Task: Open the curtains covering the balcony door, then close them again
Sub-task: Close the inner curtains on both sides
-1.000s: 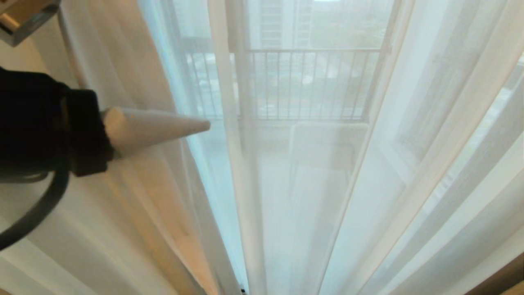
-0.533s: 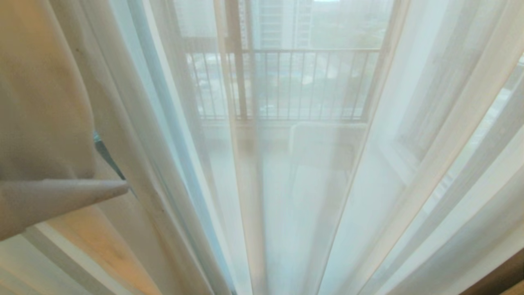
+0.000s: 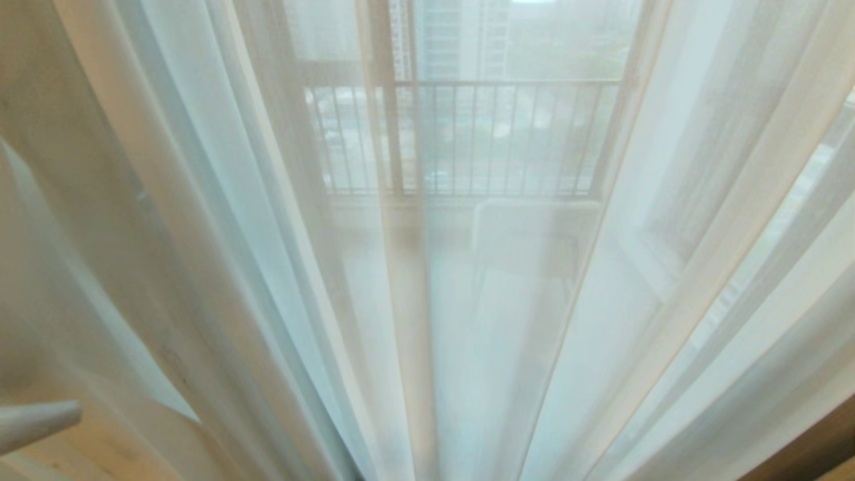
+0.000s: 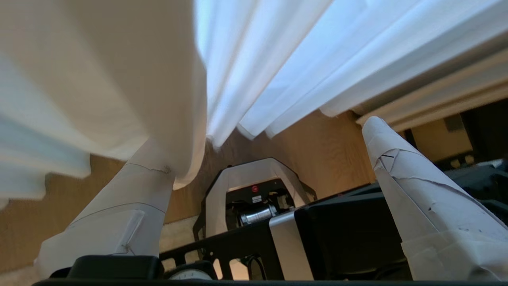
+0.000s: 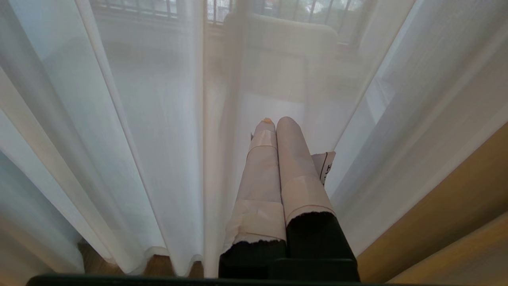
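Left claw [image 4: 254,131] spread wide in the left wrist view, both paper-wrapped fingers [image 4: 416,190] far apart, nothing pinched; a fold of curtain only drapes loose over one finger. A second ago this claw sat higher at the left of the head view, fingertip poking toward the centre fold; now just a fingertip shows low at the left edge [image 3: 37,422], so the arm has dropped down and out while the jaws went wider. Read: looks like a release after the closing pull, the fabric let go and the arm backing off, though which half of the task this is can't be confirmed from here. Right claw [image 5: 274,123] pressed shut, empty, parked low and pointing at the fabric, no contact visible. The curtains [image 3: 507,321] hang straight ahead, filling the whole head view, sheer white, long vertical folds, panels overlapping at centre with no open gap, hems just above the wood floor [image 4: 317,151] in the left wrist view. The balcony door [image 3: 391,133] sits behind them, only a hazy dark frame upright through the fabric, with the balcony railing [image 3: 507,133] and a pale chair back [image 3: 534,227] beyond. Door fully covered now.
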Controlling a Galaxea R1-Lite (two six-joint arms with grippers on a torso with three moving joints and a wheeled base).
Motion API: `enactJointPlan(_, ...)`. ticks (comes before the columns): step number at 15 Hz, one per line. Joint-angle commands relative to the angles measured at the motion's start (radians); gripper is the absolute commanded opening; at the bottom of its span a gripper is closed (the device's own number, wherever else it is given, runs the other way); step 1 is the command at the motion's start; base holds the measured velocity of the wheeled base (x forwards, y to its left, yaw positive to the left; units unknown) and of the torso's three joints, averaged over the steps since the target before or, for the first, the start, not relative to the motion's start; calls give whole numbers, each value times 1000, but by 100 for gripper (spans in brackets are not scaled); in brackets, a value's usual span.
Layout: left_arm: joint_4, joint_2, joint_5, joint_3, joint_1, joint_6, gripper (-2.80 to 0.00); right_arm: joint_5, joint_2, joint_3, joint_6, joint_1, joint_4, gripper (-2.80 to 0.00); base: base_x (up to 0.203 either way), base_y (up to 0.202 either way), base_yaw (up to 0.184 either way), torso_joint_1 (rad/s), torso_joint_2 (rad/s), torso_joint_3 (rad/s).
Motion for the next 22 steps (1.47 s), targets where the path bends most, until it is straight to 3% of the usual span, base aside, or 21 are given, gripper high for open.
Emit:
enactJointPlan(1, 16, -59, -12, 29, 94, -1, 0, 1, 0, 0, -1, 0, 0, -280, 0, 0, 0, 0, 0, 0)
enactJointPlan(5, 15, -140, -17, 146, 258, -2, 0, 1, 0, 0, -1, 0, 0, -280, 0, 0, 0, 0, 0, 0)
enactJointPlan(11, 21, -211, -33, 189, 309, -8, 0, 1, 0, 0, -1, 0, 0, -280, 0, 0, 0, 0, 0, 0)
enactJointPlan(12, 21, -213, -33, 192, 309, -8, -280, 1, 0, 0, -1, 0, 0, -280, 0, 0, 0, 0, 0, 0)
enactJointPlan(18, 2, -220, -8, 270, 310, 5, -280, 1, 0, 0, -1, 0, 0, -280, 0, 0, 0, 0, 0, 0)
enactJointPlan(22, -164, -237, 23, 408, 312, 7, -280, 1, 0, 0, -1, 0, 0, -280, 0, 0, 0, 0, 0, 0)
